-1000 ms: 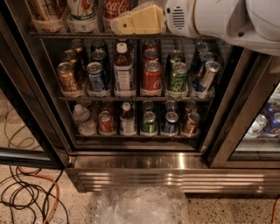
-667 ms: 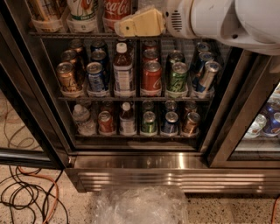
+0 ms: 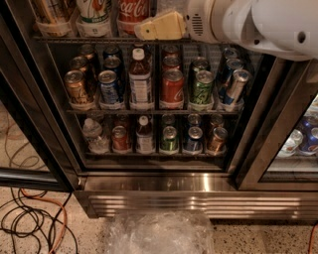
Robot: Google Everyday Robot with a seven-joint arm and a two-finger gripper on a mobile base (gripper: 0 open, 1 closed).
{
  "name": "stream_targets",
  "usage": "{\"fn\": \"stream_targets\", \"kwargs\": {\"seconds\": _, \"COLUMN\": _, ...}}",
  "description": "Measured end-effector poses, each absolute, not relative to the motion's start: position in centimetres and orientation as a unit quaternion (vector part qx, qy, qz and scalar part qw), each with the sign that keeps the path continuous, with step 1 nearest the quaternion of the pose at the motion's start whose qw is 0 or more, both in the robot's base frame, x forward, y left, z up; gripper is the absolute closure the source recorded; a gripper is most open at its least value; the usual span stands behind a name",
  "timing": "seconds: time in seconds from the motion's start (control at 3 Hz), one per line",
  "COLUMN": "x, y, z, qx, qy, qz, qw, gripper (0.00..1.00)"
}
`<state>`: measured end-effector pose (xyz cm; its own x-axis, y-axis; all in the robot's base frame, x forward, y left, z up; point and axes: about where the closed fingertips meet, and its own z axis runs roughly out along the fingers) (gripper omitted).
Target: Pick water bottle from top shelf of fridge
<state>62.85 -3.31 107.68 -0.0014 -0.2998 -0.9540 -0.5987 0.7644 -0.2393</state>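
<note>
Cream-coloured gripper point(image 3: 147, 29) at the top shelf point(image 3: 89, 39) of the fridge point(image 3: 164, 184), just beside red Coca-Cola bottle point(image 3: 132, 10) (apart or together: cannot tell)

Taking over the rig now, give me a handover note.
The gripper is at the top shelf of the fridge, just right of the Coca-Cola bottle.
The water bottle is on that shelf, mostly hidden behind the gripper; only a clear sliver shows at the frame top.
Done: arm is at the shelf.
Left: close the gripper on the bottle, then lift it out over the rail.
</note>
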Motion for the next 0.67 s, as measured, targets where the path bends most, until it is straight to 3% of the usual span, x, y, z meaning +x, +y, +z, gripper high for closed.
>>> {"fn": "stream_targets", "kwargs": {"seconds": 0.67, "x": 66.1, "y": -1.7, "z": 107.5, "qx": -0.321, "qy": 0.687, "qz": 0.106, "qw": 0.643, "gripper": 0.0}}
